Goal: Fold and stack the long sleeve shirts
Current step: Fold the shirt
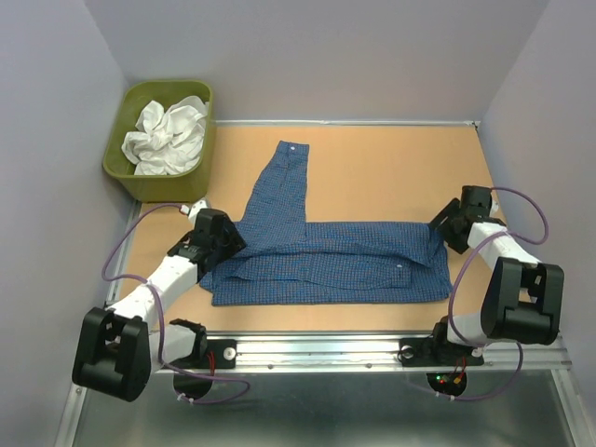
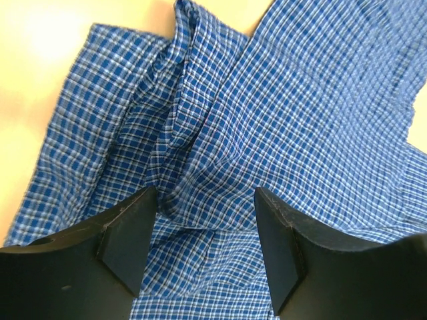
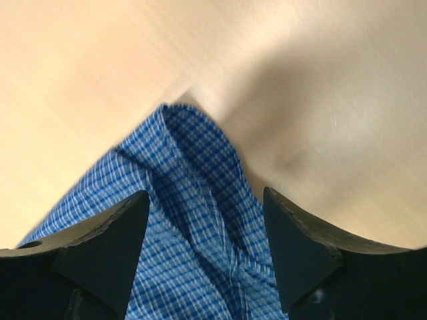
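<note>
The dark blue checked shirt [image 1: 345, 261] lies on the worktop [image 1: 391, 168] between the two arms, folded into a long, low band. The left gripper [image 1: 228, 244] is at the band's left end and the right gripper [image 1: 442, 226] at its right end. In the left wrist view the left gripper [image 2: 205, 197] has its fingers [image 2: 127, 233] spread wide. Checked cloth fills the space below and ahead of them, and a rumpled ridge of fabric runs away from the gap. Nothing is pinched there. In the right wrist view the right gripper [image 3: 205, 197] is also spread. A pointed corner of the shirt [image 3: 193, 220] sits in the gap between its fingers [image 3: 293, 247], and neither finger presses on the cloth. The band's long axis runs left to right, roughly parallel to the near edge of the worktop. One sleeve [image 1: 284, 182] leaves the band near its left end and points toward the far side, tilted slightly right, ending in a cuff with a pale button [image 1: 291, 146]. A second pale button [image 1: 400, 270] shows on the band toward its right end. The worktop is a tan, cork-coloured board with a metal rail [image 1: 372, 349] along the near edge, enclosed by plain pale lilac-grey walls [image 1: 326, 56]. In the far-left corner an olive-green tub [image 1: 158, 186] holds the crumpled white garment [image 1: 168, 135], well apart from the shirt.
</note>
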{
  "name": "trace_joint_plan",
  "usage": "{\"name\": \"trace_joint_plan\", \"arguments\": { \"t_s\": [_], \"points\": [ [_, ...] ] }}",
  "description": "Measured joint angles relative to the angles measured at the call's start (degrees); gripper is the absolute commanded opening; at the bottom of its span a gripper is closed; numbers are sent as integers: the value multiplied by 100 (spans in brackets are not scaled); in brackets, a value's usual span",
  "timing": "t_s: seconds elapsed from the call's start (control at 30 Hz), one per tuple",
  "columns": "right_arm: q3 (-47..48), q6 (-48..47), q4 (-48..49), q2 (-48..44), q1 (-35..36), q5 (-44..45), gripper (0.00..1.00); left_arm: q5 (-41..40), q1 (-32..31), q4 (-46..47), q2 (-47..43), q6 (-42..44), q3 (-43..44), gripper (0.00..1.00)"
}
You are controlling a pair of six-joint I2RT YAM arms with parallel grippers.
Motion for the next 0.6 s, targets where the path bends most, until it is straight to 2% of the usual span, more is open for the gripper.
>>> {"name": "trace_joint_plan", "arguments": {
  "t_s": [0.23, 0.43, 0.53, 0.6],
  "points": [
    [0, -33, 592, 317, -157, -487, 60, 153, 0, 240, 507, -164, -85, 69],
    [-4, -66, 903, 507, -157, -791, 47, 168, 0, 391, 560, -278, -166, 67],
    [-9, -92, 975, 638, -181, -802, 38, 157, 2, 424, 566, -334, -190, 66],
    [-13, -114, 1034, 715, -203, -750, 22, 144, 11, 442, 566, -369, -232, 66]
  ]
}}
